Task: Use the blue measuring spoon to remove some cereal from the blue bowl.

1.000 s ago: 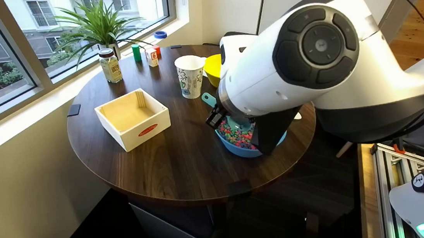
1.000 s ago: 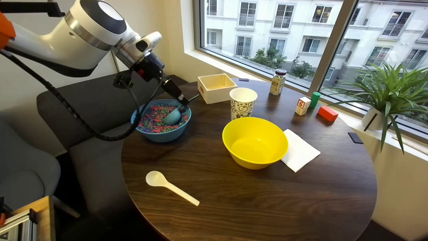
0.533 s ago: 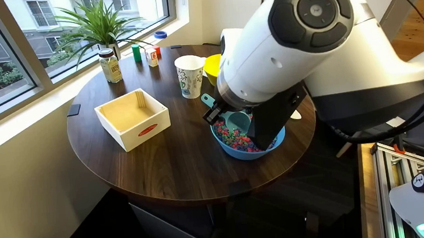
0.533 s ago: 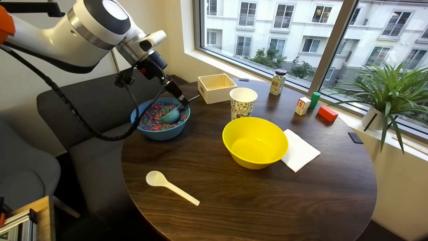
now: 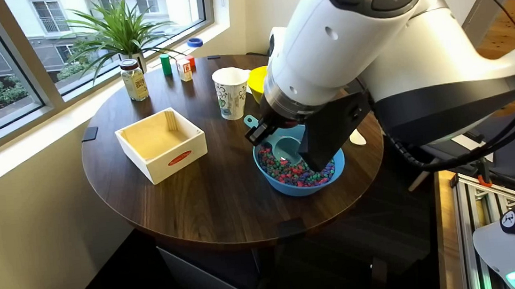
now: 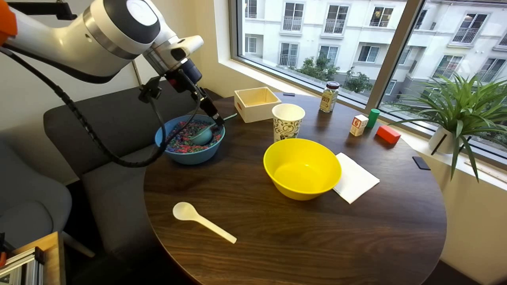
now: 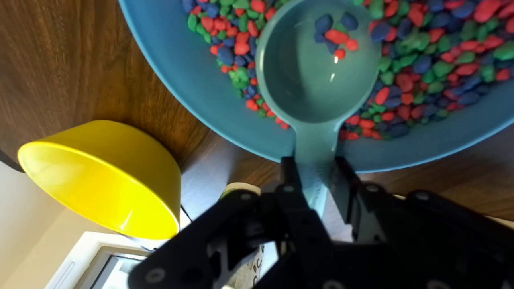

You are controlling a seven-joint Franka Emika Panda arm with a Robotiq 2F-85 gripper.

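The blue measuring spoon (image 7: 305, 90) is held by its handle between the fingers of my gripper (image 7: 314, 162). Its cup sits in the cereal (image 7: 429, 68), inside the blue bowl (image 7: 233, 120), and holds a few red, blue and green pieces. The cup's opening faces the wrist camera. In both exterior views the spoon (image 5: 286, 149) (image 6: 202, 137) lies inside the blue bowl (image 5: 292, 189) (image 6: 192, 158), with its handle reaching over the rim. My gripper (image 5: 256, 134) (image 6: 217, 119) is at the rim. The arm hides part of the bowl in an exterior view.
A yellow bowl (image 6: 302, 174) and a patterned paper cup (image 6: 287, 122) stand near the blue bowl. A wooden box (image 5: 161, 144) stands across the table. A white spoon (image 6: 204, 221), a napkin (image 6: 354, 178), a jar (image 5: 134, 80) and small blocks (image 6: 358, 125) also lie on the table.
The wrist has tilted, and the measuring spoon's cup has turned so that its opening shows more in an exterior view. The blue bowl has shifted slightly. The grip on the handle is unchanged.
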